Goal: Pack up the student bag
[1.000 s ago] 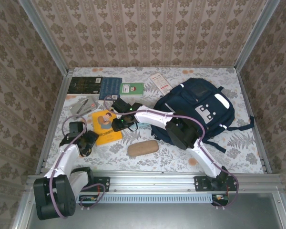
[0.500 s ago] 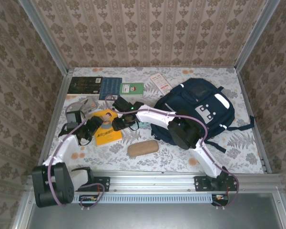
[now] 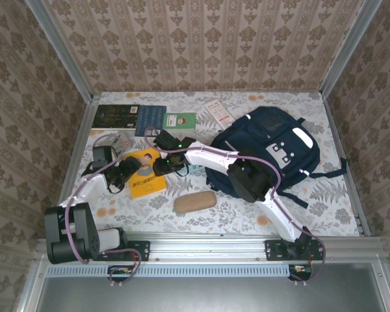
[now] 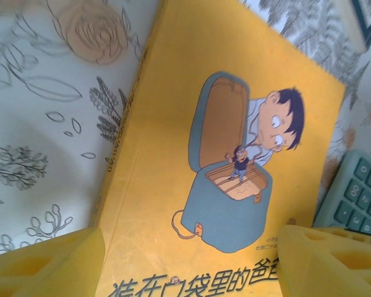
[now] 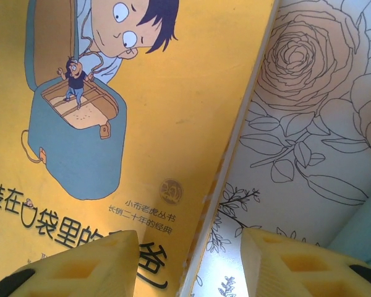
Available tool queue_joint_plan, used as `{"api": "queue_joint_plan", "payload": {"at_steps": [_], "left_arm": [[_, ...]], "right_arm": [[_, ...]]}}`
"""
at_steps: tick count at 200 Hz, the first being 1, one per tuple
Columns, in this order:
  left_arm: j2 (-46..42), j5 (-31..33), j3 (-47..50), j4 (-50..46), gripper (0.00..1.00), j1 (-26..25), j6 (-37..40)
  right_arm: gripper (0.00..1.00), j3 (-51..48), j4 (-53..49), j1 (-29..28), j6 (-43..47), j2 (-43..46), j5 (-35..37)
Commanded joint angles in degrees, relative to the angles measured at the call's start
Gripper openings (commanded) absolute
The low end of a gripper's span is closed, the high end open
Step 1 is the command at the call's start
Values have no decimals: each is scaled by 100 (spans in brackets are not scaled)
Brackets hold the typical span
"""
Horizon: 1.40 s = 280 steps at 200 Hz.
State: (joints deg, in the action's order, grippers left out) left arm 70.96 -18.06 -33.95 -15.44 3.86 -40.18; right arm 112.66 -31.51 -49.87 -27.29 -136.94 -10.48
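1 yellow book (image 4: 173, 105) reads "装在口袋里的爸爸".

It reads as a lab test booth dressed like a home: aluminium frame posts (image 3: 60, 49), patterned wallpaper panels (image 3: 201, 45), a floral-clothed surface (image 3: 331, 201), two robot arms (image 3: 211, 156) bolted to a rail (image 3: 208, 246).

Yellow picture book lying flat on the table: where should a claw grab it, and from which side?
Probably its long edge, from above. The yellow picture book lies flat on the flowered tablecloth, so only a thin rim is offered; the open right claw straddles that edge, one pad over the cover, one over cloth.
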Motion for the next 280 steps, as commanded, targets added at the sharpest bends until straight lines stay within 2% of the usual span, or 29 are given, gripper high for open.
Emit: {"api": "queue_joint_plan", "payload": {"at_steps": [1,63,100,159,178,203,253,267,280], "left_arm": [[-246,357,-46,-247,76,48,184],[528,132,-134,-241,75,-37,254],[744,-494,-147,183,74,-197,282],[475,-1442,42,1089,74,-635,222],[585,-1296,-14,867,74,-673,241],[752,-549,-242,12,74,-711,418],[863,84,-442,-485,74,-862,516],[917,-3,-421,-395,74,-860,510],[983,-208,-369,-196,74,-868,481]], "right_arm": [[47,88,-164,-23,-115,-200,9],[47,89,-180,-64,-93,-227,-33],[46,97,-137,-96,-76,-243,-177],[44,107,-46,-123,-76,-258,-449],[44,116,-44,-121,-110,-289,-507],[44,141,-228,-122,-193,-297,-311],[46,505,-1342,-155,-643,-413,953],[46,409,-1184,-161,-638,-422,698],[45,147,-715,-155,-629,-357,104]]}}
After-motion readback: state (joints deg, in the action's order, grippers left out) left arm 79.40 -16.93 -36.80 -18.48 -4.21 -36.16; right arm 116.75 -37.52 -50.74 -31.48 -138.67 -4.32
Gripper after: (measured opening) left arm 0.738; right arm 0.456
